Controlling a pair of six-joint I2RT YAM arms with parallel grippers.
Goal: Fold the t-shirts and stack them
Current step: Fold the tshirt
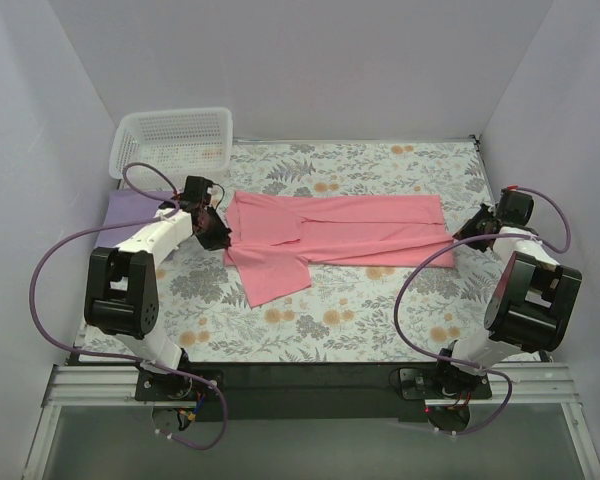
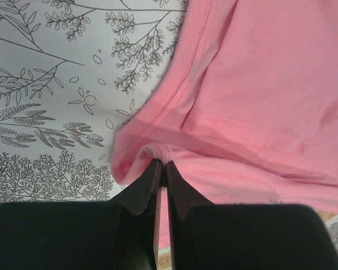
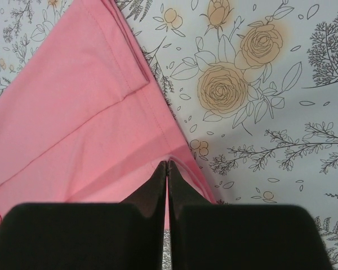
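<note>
- Salmon-pink t-shirt lies stretched flat on the floral surface. It sits to the right of the white lattice basket and nearer the arms. It looks narrowed lengthwise, with one sleeve jutting out on the side away from the basket.
- Lavender t-shirt sits just on the near side of the basket, partly hidden by the left arm. I cannot tell how it is folded.
- Left end effector is clenched on the pink shirt's end closest to the basket. The wrist view shows fabric puckered at the tips.
- Right end effector is clenched on the pink shirt's corner farthest from the basket, with only a thin bite of hem.
- Risk: the right pinch is shallow, so tension along the shirt could pull the hem free and drop that end.
- Risk: if the arms lift or travel unevenly, the cloth would skew and the fold would land crooked.
- Risk: the loose sleeve may drag or flip under and bulk the fold.
- Risk: either pinch may also have caught the tablecloth, which would then rise and shift the lavender t-shirt. I cannot confirm this from the wrist views.
</note>
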